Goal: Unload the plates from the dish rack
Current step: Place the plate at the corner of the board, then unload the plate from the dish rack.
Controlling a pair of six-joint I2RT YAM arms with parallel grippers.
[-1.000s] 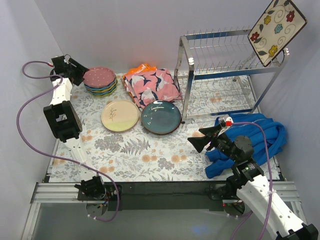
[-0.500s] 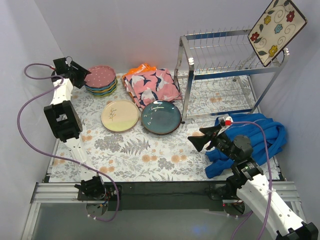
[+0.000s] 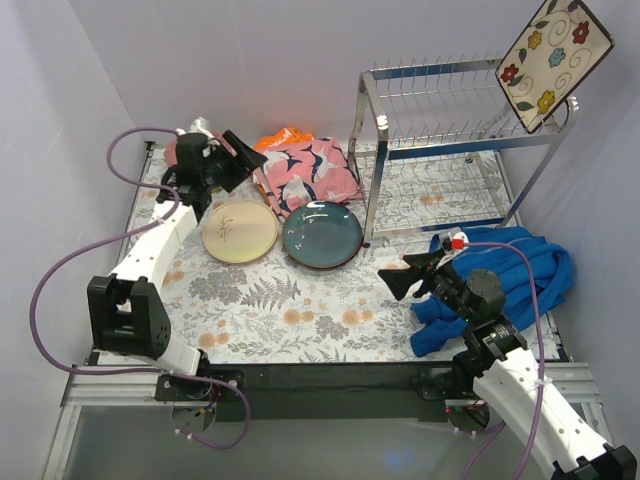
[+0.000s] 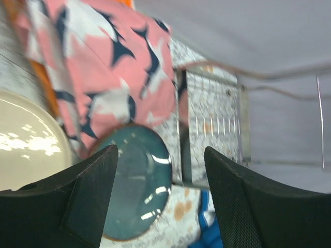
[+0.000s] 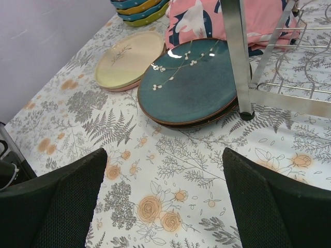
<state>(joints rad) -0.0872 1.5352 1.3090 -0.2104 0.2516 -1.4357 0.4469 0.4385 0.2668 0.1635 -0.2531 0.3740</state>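
The left gripper's (image 4: pixel 160 155) fingers stood apart with nothing between them, hovering over the edge of the cloth (image 3: pixel 305 170) and looking down on the teal plate (image 4: pixel 137 186). The right gripper (image 5: pixel 163 155) was also spread and empty, held low over bare table (image 3: pixel 300 300) in front of the rack (image 3: pixel 440 150). Both looked free for another pick rather than carrying anything.

Most of the plates already lay on the table. The teal one was just beside the rack's front-left leg, the cream plate (image 3: pixel 240 231) next to it, and the dotted stack (image 5: pixel 137 6) at the far left, mostly hidden by the left arm in the top view.

The rack's slots looked empty. One square plate (image 3: pixel 555 62) remained, tilted on the rack's top right corner, well apart from both grippers. The right arm seemed the nearer one for it. The reach would be high, though, with the rack's top bars and prongs close under the plate. The garment (image 3: pixel 510 270) lay heaped by the rack's right legs.
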